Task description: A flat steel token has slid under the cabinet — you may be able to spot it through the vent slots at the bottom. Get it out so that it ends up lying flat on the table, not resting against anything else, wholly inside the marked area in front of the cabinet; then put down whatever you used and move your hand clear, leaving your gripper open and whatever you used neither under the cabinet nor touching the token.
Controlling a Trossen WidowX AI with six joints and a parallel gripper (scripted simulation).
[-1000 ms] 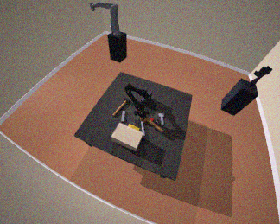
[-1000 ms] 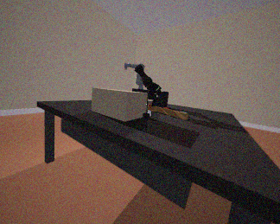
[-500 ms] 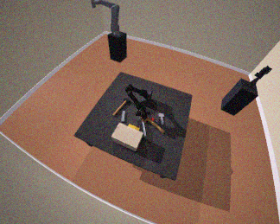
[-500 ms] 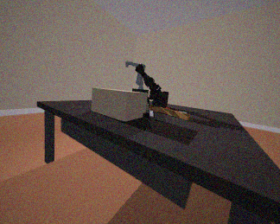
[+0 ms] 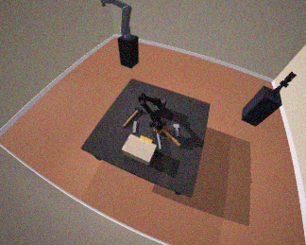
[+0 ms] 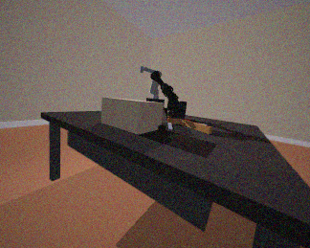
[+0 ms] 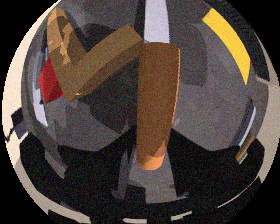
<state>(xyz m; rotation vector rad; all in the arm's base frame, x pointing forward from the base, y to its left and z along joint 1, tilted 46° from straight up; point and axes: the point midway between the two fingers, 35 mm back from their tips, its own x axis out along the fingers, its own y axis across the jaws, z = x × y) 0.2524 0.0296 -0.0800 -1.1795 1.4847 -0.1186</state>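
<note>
Wrist view, nearest the lens: gripper (image 7: 151, 178) is clenched on a brown wooden handle (image 7: 156, 103) that runs straight away from the camera. That's the tool I'm carrying. I can't make out its working end here.

Just past it, a second wooden-handled tool (image 7: 94, 60) lies crossed at an angle, with a red piece (image 7: 49, 80) at its left. Further out, a yellow strip (image 7: 228, 37) far right and a pale bar (image 7: 156, 12) far centre.

Top view: arm (image 5: 150, 107) reaches over the dark table (image 5: 108, 133) toward the beige cabinet (image 5: 139, 148). Held tool sits just in front of the cabinet's face, beside the yellow strip. Spare tools (image 5: 174, 134) lie to the right, another to the left.

Token: not visible in any view. I assume it's under the cabinet; can't confirm.

Step, as I read it: tool grasped, not yet lined up for the reach-under. Extraction not done.

Next move calls for dropping the tool low and flat to the table, aiming its tip into the gap under the cabinet, then raking outward into the marked area. Keep the grip firm; the handle could twist.
</note>
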